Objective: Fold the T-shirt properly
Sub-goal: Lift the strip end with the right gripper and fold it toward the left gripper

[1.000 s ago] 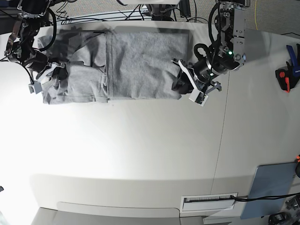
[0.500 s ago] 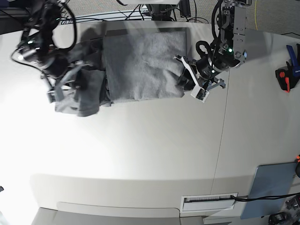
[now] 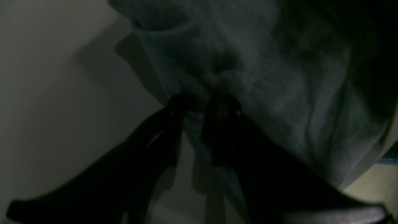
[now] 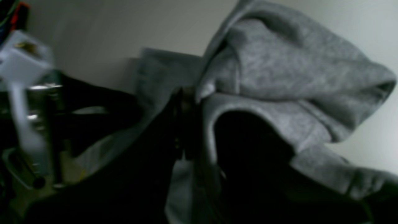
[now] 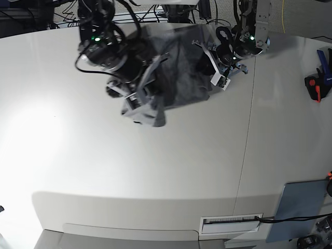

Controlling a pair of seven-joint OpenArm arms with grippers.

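Only my right tool grips the T-shirt (image 5: 179, 72), which hangs bunched above the far part of the desk (image 5: 155, 166). My right tool (image 4: 186, 102) is clamped on a grey fold. My left tool (image 3: 199, 102) is part open at the opposite edge.

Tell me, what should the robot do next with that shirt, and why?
Probably carry the right gripper on toward the left gripper, then lower. Only the right one is shut on the T-shirt, and the right one's bunched end hangs lifted above the table, so the fold isn't laid down yet.
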